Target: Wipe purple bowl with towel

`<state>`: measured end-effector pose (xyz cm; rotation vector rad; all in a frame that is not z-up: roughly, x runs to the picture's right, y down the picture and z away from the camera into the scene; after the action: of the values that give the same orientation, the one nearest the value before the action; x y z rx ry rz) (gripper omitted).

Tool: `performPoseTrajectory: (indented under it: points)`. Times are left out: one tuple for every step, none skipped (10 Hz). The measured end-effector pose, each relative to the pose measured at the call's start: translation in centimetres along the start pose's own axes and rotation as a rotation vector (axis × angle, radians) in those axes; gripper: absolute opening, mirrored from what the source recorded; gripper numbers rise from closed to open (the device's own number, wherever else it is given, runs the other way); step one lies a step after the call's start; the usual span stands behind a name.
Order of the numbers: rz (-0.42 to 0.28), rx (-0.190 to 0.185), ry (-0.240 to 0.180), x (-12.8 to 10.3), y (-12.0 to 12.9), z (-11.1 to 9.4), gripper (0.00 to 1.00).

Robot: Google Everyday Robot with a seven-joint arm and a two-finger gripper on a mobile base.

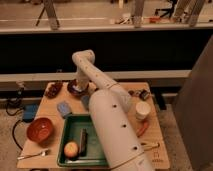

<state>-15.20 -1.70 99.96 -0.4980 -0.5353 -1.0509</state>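
Pincer (79, 86) (grip: cannot tell) sits over purple bowl (74, 92) near the table's (50, 103) far edge.

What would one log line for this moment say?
task: wipe purple bowl | gripper: at purple bowl, far side of table | orange-red bowl: front left, apart from arm

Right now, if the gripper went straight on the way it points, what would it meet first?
Probably the purple bowl: the gripper points down at the far side of the table, directly over the bowl. Depth is unclear, so it may already be touching.
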Motion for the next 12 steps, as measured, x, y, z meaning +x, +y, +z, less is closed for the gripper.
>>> performPoseTrajectory:
  points:
    - [0.001,-0.004,0.006,0.4,-0.2,0.2,0.0]
    - [0.004,-0.001,0.015,1.0,-0.7,0.5,0.0]
    - [0.008,-0.001,0.019,1.2,-1.1,0.9,0.0]
    - [0.016,0.002,0.021,1.4,-1.3,1.2,0.0]
    - [0.027,0.008,0.022,1.6,-1.6,1.6,0.0]
    - [0.039,0.02,0.019,1.6,-1.9,2.0,0.0]
    - [0.044,0.03,0.013,1.5,-2.2,2.2,0.0]
    - [0.045,0.042,0.003,1.2,-2.7,2.4,0.0]
    - [0.036,0.059,-0.015,0.7,-3.2,2.5,0.0]
    - [0.029,0.071,-0.034,0.1,-3.6,2.5,0.0]
    - [0.02,0.081,-0.051,-0.5,-3.9,2.4,0.0]
    - [0.012,0.095,-0.076,-1.2,-3.8,2.2,0.0]
